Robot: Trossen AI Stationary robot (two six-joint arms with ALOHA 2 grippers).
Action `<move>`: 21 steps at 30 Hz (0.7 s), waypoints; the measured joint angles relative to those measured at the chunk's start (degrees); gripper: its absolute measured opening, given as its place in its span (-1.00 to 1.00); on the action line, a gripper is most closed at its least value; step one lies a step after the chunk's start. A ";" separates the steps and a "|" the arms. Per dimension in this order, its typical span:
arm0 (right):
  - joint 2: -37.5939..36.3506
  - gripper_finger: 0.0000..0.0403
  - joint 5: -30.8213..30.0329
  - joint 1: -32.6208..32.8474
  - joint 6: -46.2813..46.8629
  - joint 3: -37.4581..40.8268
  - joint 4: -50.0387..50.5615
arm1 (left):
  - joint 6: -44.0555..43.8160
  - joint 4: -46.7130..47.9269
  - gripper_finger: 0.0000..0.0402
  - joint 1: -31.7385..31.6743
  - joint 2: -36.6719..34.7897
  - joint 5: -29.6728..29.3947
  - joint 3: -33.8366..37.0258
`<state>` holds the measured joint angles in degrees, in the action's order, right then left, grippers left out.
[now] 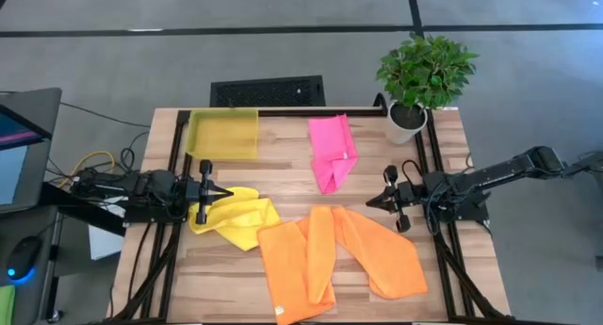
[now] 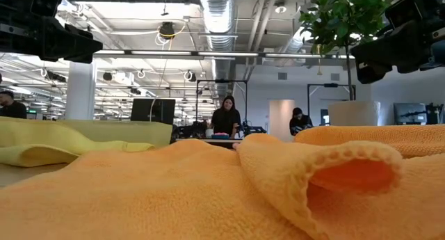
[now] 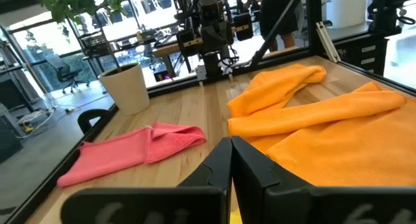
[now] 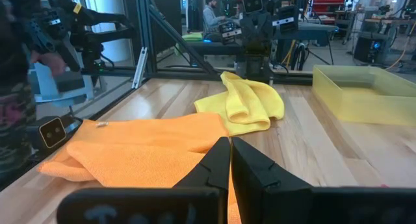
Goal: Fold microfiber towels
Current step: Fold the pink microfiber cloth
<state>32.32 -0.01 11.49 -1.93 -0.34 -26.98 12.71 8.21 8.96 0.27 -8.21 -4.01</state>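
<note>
- Two orange towels (image 1: pixel 339 254) — plain, no pattern
- Yellow towel (image 1: pixel 236 217), bright pink towel (image 1: pixel 332 148)
- Bin (image 1: pixel 222 134) — translucent yellow
- Plant (image 1: pixel 426 69) green, white pot (image 1: pixel 405 124)

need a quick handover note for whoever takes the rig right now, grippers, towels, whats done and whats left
Left gripper: jaws shut, empty, at the edge of the yellow towel.
Right gripper: jaws look shut, empty, between the pink towel and the orange towels.
Towels: pink lies mid-table at the back, partly doubled over; yellow rumpled on the left; the two orange overlap in a loose heap at the front. Bin back left holds no towel.
Done: nothing neatly folded.
Left: fold all four.
</note>
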 joint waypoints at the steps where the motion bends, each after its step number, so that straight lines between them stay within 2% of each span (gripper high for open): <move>1: 0.01 -0.81 0.00 0.00 0.00 0.00 -0.02 | 0.00 0.00 -1.00 -0.01 0.00 0.00 0.00; 16: 0.00 -0.81 0.00 0.02 0.00 0.00 0.00 | 0.20 -0.34 -1.00 0.01 -0.02 -0.17 -0.04; 21: 0.02 -0.81 -0.02 0.00 0.00 0.00 -0.48 | -2.41 -7.96 -1.00 -0.01 0.00 -1.98 0.17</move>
<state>32.34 -0.03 11.49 -1.93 -0.34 -27.46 10.30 0.25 8.95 0.27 -10.19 -3.84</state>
